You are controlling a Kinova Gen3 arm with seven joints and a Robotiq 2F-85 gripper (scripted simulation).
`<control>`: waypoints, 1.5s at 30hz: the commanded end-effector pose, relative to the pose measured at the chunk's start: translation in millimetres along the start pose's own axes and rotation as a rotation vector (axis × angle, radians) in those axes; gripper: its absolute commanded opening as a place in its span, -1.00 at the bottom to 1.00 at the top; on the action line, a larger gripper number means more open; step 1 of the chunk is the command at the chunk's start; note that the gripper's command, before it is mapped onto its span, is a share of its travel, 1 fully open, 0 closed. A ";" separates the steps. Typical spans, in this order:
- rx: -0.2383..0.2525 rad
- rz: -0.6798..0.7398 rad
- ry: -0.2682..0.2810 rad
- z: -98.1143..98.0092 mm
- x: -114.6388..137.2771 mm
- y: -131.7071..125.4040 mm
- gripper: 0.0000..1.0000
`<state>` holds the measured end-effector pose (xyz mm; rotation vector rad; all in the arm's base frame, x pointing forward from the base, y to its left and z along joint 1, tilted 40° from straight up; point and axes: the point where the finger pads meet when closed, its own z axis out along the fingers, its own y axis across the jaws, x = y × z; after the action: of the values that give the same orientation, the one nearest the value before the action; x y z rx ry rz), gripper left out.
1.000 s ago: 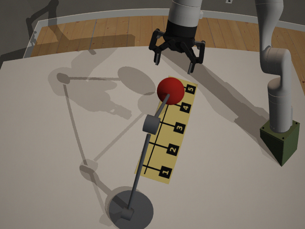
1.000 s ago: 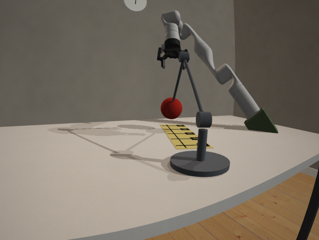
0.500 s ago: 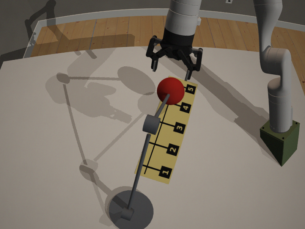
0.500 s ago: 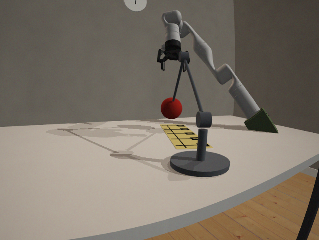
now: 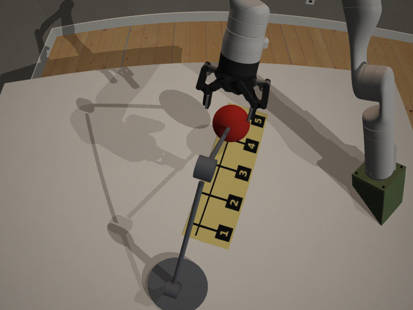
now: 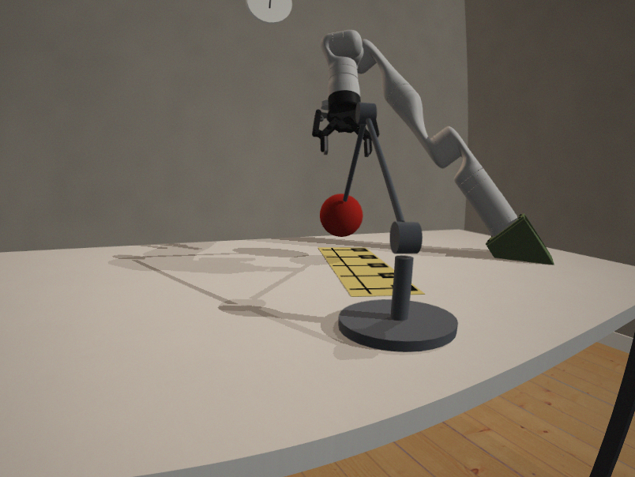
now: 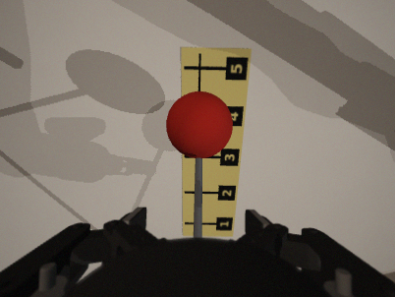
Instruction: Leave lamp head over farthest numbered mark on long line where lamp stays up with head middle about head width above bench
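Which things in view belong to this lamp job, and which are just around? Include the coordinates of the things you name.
Part of the job:
- desk lamp's red head (image 5: 230,122) (image 6: 341,215) (image 7: 199,124)
- numbered yellow strip (image 5: 218,205) (image 6: 354,281) (image 7: 192,208)
- open hand (image 5: 228,111) (image 6: 346,153) (image 7: 196,219)

Just around:
- wall clock (image 6: 276,13)
- wall outlet (image 5: 310,1)

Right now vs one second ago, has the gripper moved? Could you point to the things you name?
Yes. In the exterior view, the gripper (image 5: 228,113) (image 6: 346,154) (image 7: 196,219) has come down, its fingertips closer to the height of the lamp's red head (image 5: 230,118) (image 6: 340,215) (image 7: 199,124), which hasn't visibly moved.
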<state>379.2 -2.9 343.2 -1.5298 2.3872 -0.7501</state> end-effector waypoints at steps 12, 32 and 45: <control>-0.004 -0.003 0.006 31.1 0.2 1.3 1.00; -0.003 -0.003 0.005 67.7 -0.4 1.1 1.00; -0.009 -0.006 0.014 71.9 1.0 3.1 1.00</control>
<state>407.2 -25.0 280.9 -1.5390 2.4005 -0.7543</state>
